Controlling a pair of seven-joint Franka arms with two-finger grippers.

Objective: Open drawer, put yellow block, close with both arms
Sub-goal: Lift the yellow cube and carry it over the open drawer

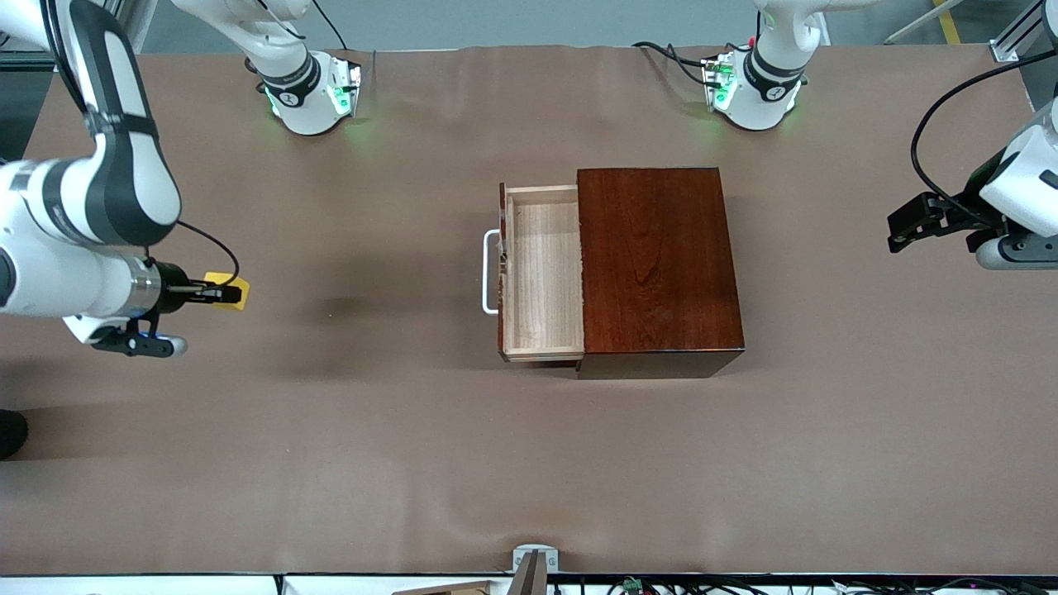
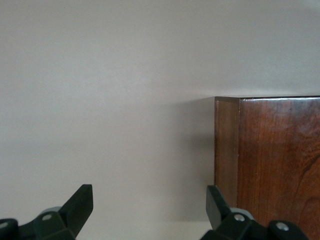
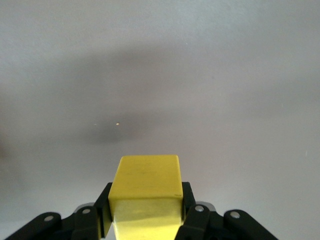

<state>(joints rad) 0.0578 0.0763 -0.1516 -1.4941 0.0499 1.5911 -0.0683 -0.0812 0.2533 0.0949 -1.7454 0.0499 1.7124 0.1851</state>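
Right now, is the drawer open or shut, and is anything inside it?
Open and empty. The drawer sticks out of the dark wooden box, and only its bare pale-wood floor shows.

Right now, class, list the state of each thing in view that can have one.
drawer: pulled open, nothing inside.
yellow block: gripped, lifted off the table.
right gripper: shut on the yellow block.
left gripper: open, holding nothing, waiting at the left arm's end of the table.
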